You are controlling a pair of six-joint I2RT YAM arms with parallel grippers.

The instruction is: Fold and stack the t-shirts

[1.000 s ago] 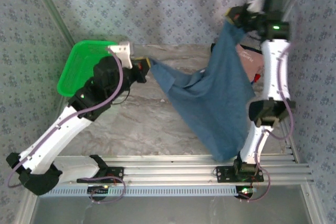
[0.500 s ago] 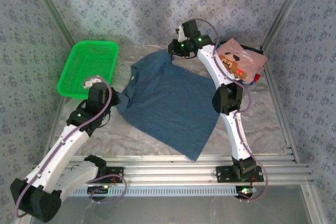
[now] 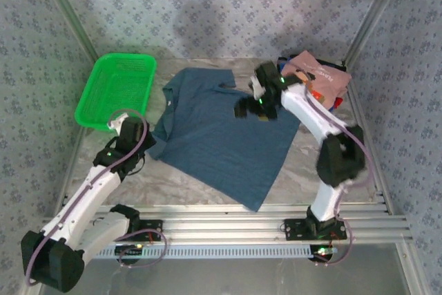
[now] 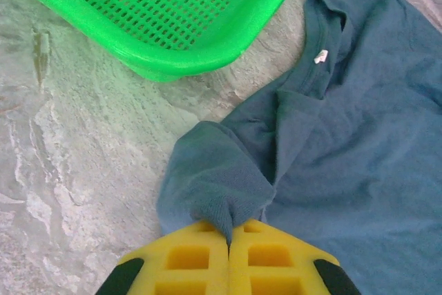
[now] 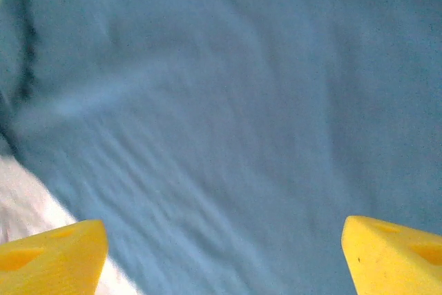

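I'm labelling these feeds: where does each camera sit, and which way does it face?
Top external: above and behind the bases, looking down on table, both arms, teal t-shirt, green basket.
Left wrist: looks down past the left gripper, shut on the sleeve, toward the basket.
Right wrist: close above the cloth, right gripper open.
Shared: the teal t-shirt.

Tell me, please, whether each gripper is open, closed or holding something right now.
Left gripper: closed, pinching a sleeve of the teal-blue t-shirt.
Right gripper: open, holding nothing, over the same shirt.
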